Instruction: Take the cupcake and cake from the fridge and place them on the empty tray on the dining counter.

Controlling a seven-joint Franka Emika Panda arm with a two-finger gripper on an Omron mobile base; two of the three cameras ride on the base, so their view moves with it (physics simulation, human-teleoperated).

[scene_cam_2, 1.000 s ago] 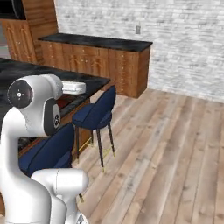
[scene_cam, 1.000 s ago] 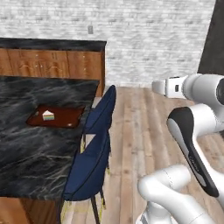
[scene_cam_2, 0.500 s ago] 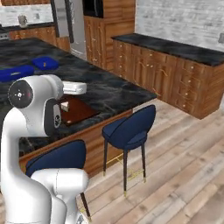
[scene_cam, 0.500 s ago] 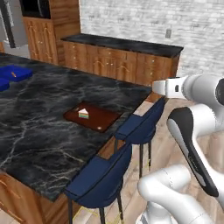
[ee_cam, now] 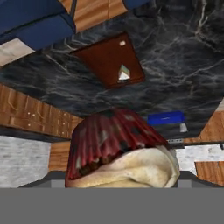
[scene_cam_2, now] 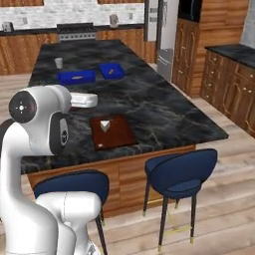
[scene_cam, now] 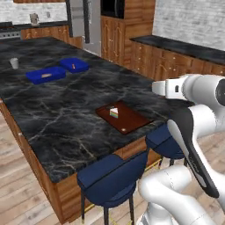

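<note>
Left base view: looking across the dining counter point(scene_cam: 57, 110), black marble veined with white on a brown wooden base. Seeing the dark reddish-brown tray point(scene_cam: 129, 121) lying flat near the counter's near edge, with the cake point(scene_cam: 114, 112), a small cream wedge, sitting on its far-left part. Noting two blue trays point(scene_cam: 45, 74) farther back on the marble, side by side, and a small pale cup point(scene_cam: 14, 63) beyond them. Spotting the fridge point(scene_cam: 82, 19) standing grey at the far wall between wooden cabinets. Finding two blue stools point(scene_cam: 112, 176) tucked against the counter's near side. Watching the white arm point(scene_cam: 193, 127) rising at the right, its wrist reaching out level over the stools, short of the tray.

Right base view: facing the same counter from the other side, tray point(scene_cam_2: 117, 137) close to the near edge, cake point(scene_cam_2: 105, 124) resting on its far half. Seeing the fridge point(scene_cam_2: 164, 30) at the back right, one door standing open.

Hand view: looking along the gripper point(ee_cam: 120, 175) at the cupcake point(ee_cam: 118, 151), dark red wrapper and tan top, looming large and close between the jaws; fingers hidden behind it, jaws standing wide and apparently clasping it. Seeing tray point(ee_cam: 105, 59) and cake point(ee_cam: 124, 74) beyond, well apart from the cupcake.
</note>
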